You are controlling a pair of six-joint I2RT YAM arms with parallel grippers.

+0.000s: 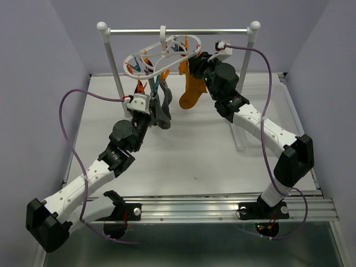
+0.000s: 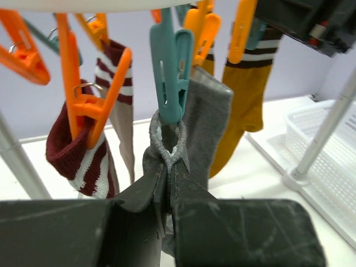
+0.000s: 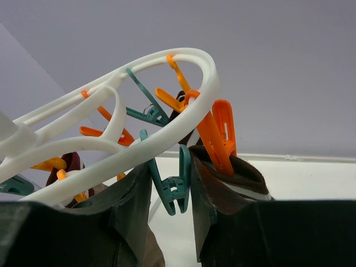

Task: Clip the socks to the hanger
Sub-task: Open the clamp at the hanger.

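The white oval hanger (image 1: 161,55) hangs from the rail with orange and teal clips under it. My left gripper (image 2: 168,169) is shut on the cuff of a grey sock (image 2: 210,119), and the cuff's rim sits at the lower end of a teal clip (image 2: 171,72). I cannot tell if that clip bites it. A maroon striped sock (image 2: 83,158) and a mustard sock (image 1: 192,92) hang clipped. My right gripper (image 3: 169,167) is up at the hanger's ring (image 3: 167,139). Its fingers press both sides of another teal clip (image 3: 177,186), beside the mustard sock's brown cuff (image 3: 239,175).
The silver rail (image 1: 178,31) rests on two white posts; the left post (image 1: 114,61) stands close to my left arm. A white basket (image 2: 325,142) sits on the table to the right, next to the right post (image 2: 325,133).
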